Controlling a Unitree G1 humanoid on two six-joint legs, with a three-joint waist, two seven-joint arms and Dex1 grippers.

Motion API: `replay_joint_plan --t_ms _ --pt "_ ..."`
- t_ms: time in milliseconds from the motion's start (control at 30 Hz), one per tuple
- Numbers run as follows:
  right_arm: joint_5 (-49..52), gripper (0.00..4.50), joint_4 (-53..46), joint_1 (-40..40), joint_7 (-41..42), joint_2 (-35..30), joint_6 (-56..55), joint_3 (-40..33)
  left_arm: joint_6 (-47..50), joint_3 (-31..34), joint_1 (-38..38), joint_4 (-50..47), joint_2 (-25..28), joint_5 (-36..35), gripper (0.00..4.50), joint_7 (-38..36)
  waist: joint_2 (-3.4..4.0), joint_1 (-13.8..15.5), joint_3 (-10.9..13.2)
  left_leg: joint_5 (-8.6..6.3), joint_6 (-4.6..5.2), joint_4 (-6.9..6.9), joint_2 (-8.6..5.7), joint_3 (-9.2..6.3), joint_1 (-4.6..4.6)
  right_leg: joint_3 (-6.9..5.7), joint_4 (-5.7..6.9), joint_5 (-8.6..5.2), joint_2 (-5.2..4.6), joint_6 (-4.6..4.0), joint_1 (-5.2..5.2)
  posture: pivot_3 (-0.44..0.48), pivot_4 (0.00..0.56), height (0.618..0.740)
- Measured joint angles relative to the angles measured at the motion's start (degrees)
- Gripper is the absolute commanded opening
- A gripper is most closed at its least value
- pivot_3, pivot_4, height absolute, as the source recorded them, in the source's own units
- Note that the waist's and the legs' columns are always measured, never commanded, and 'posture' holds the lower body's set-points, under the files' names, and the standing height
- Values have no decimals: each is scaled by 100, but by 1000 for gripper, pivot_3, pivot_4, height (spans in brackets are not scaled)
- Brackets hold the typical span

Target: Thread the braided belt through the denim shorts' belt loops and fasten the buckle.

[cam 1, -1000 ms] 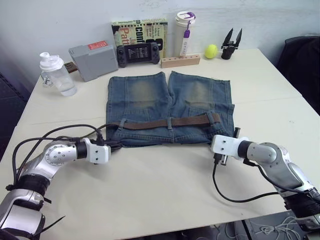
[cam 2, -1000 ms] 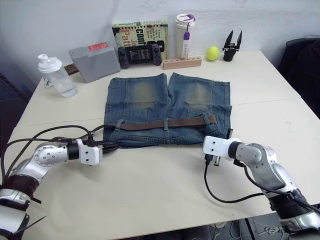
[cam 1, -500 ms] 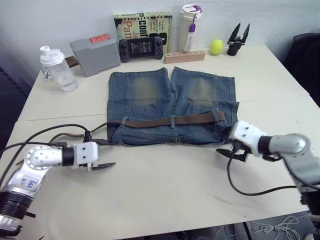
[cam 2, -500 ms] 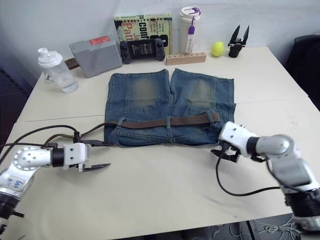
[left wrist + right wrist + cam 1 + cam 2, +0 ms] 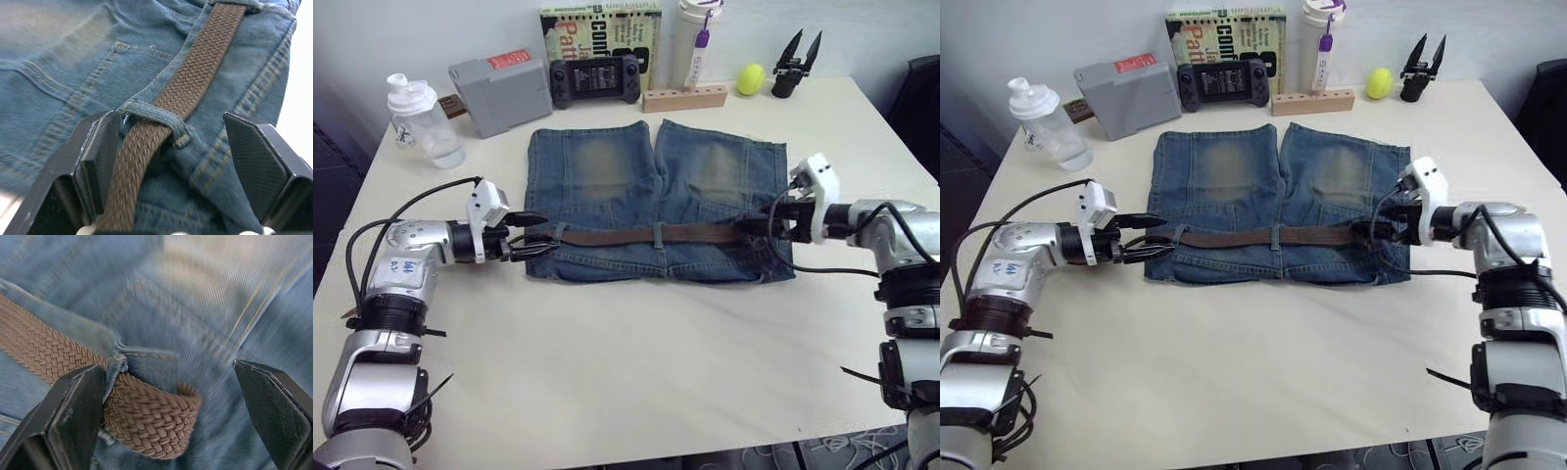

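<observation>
The denim shorts lie flat on the table, waistband toward me. Along the waistband runs the braided belt, passing under the belt loops. My left gripper is open at the waistband's left end, its fingers straddling the belt just before a loop. At the right end my right gripper is open too. Its fingers sit either side of the belt's folded end beside a loop. The buckle is hidden.
Along the table's far edge stand a clear bottle, a grey box, a black game controller, a book, a tumbler, a wooden block, a yellow ball and a black spare gripper. Black cables trail from both wrists.
Both grippers have opened and moved from the bare table in front of the shorts up onto the waistband, one at each end. The head camera has shifted as well.
</observation>
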Motion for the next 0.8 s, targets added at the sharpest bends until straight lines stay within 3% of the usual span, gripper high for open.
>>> replay_joint_plan --t_ms 100,333,767,800 --pt "11 3676 84 -15 70 24 98 14 53 32 -265 355 -81 71 3750 -13 -4 -19 2 0 0 2 0 1 0 1 0 0 -1 0 1 0 150 731" --pt "111 378 126 -58 109 78 89 -78 -114 175 -974 1569 -222 518 3750 64 -9 -24 4 14 -9 28 0 5 4 11 18 1 -5 1 7 0 150 731" --pt "288 238 -645 383 33 78 156 -255 -195 230 -1661 3028 -792 1188 3750 70 -14 -31 4 15 -10 36 -1 4 6 12 36 1 -7 0 5 0 150 731" --pt "311 238 -738 443 -22 87 190 -292 -210 229 -1667 3039 -794 1234 3314 85 -15 -31 3 15 -10 36 -1 3 7 11 38 1 -7 0 5 0 150 731"
